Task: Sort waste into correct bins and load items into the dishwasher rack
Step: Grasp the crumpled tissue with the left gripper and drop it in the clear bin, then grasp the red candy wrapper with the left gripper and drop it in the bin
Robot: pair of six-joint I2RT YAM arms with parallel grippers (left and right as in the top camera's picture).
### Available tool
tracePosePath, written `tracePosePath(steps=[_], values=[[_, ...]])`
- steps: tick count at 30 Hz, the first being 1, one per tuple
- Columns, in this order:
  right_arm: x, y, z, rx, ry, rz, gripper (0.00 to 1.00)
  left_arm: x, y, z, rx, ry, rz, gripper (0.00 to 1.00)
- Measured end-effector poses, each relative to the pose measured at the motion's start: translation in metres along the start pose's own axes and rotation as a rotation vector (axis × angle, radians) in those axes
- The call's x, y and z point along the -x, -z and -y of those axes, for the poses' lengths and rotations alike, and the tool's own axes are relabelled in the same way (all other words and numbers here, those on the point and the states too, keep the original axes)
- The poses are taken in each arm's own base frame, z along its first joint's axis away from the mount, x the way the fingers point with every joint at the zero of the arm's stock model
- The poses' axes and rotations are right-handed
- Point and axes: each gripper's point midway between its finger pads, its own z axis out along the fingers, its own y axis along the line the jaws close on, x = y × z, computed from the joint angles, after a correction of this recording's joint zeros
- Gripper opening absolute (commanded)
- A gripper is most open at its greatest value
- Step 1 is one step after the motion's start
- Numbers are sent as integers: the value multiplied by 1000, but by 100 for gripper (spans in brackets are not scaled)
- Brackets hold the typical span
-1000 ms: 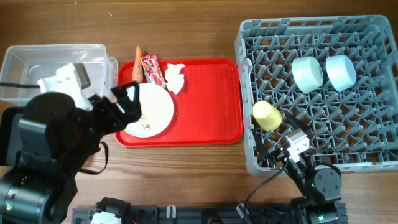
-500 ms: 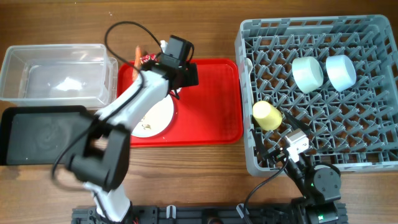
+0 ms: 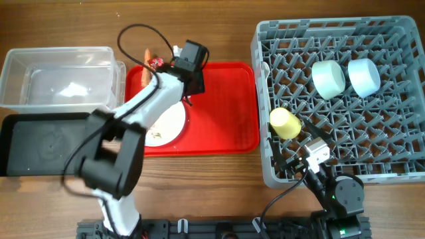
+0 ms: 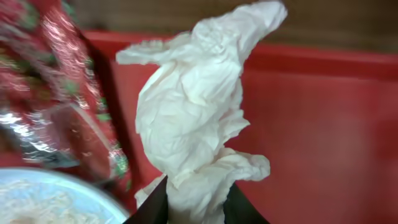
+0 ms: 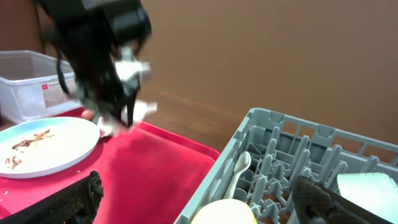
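Pinched narrow at the left gripper (image 4: 198,205) on the crumpled white tissue (image 4: 193,118), near twelve o'clock on the red tray (image 4: 311,124). Swung here within the last second from over the red tray's left edge. Likely means tissue next for a bin. Spread wide at the right gripper (image 5: 202,202), parked at the dishwasher rack's (image 3: 332,25) six o'clock edge.

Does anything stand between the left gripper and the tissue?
Nothing visible does. The tissue sits between the fingers of the left gripper; the wrapper lies beside it, not between.
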Motion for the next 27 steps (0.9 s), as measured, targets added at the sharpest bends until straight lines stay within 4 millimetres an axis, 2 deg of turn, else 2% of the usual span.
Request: tracePosePath(steps=[2, 3, 5, 6, 8, 9, 10, 11, 12, 14, 16, 17, 20, 21, 22, 24, 25, 27], values=[[0, 0, 0, 0, 0, 0, 100, 23, 42, -13, 3, 33, 74, 27], [0, 0, 0, 2, 0, 0, 100, 35, 64, -27, 21, 58, 112, 27], [0, 0, 0, 2, 0, 0, 100, 55, 95, -68, 91, 130, 180, 29], [0, 0, 0, 2, 0, 0, 100, 65, 107, -105, 161, 195, 210, 32], [0, 0, 0, 2, 0, 0, 100, 71, 108, -157, 255, 288, 217, 35], [0, 0, 0, 2, 0, 0, 100, 72, 104, -181, 293, 337, 211, 42], [0, 0, 0, 2, 0, 0, 100, 71, 101, -206, 333, 383, 202, 71], [0, 0, 0, 2, 0, 0, 100, 68, 97, -229, 369, 428, 190, 91], [0, 0, 0, 2, 0, 0, 100, 63, 91, -250, 401, 464, 170, 100], [0, 0, 0, 2, 0, 0, 100, 57, 81, -273, 408, 515, 141, 100], [0, 0, 0, 3, 0, 0, 100, 46, 80, -272, 377, 534, 87, 100], [0, 0, 0, 2, 0, 0, 100, 48, 83, -267, 356, 533, 77, 99], [0, 0, 0, 2, 0, 0, 100, 73, 104, -237, 270, 495, 146, 85], [0, 0, 0, 2, 0, 1, 100, 78, 110, -221, 233, 468, 162, 83], [0, 0, 0, 2, 0, 0, 100, 83, 115, -195, 182, 410, 174, 83], [0, 0, 0, 3, 0, 0, 100, 85, 111, -154, 116, 313, 173, 83], [0, 0, 0, 2, 0, 0, 100, 84, 104, -136, 89, 272, 164, 83], [0, 0, 0, 3, 0, 0, 100, 74, 72, -100, 55, 186, 114, 82]])
